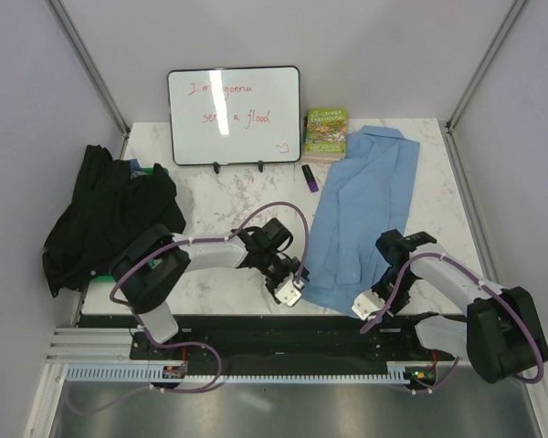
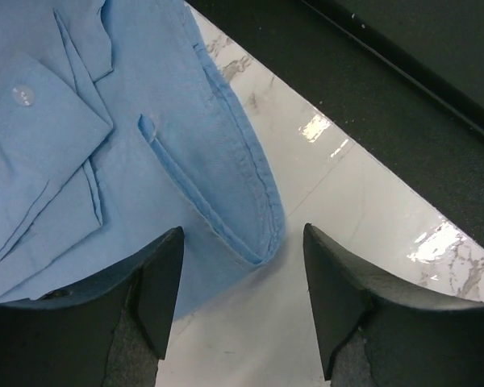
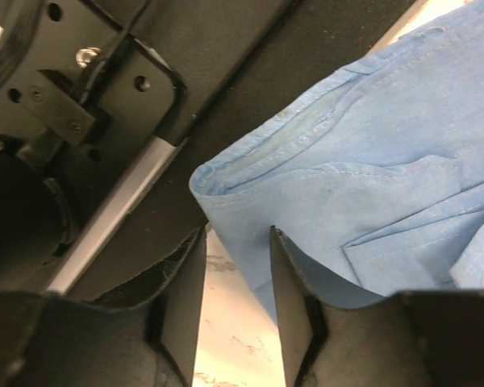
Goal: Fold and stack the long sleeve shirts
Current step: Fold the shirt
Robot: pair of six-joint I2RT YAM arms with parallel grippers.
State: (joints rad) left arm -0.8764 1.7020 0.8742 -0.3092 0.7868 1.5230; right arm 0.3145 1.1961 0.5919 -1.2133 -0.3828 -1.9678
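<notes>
Left gripper (image 2: pixel 242 242) and right gripper (image 3: pixel 237 242), jaws apart, flank hem corners of limp blue shirt (image 1: pixel 365 192), likely best pinched there.

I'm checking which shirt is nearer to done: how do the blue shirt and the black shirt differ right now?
The blue shirt lies flat in a long, narrow folded strip; the black shirt sits bunched in a heap. The blue shirt lies right of centre on the table; the black shirt is at the left, spilling over that edge. Both are cloth garments, lying apart and not yet stacked.
</notes>
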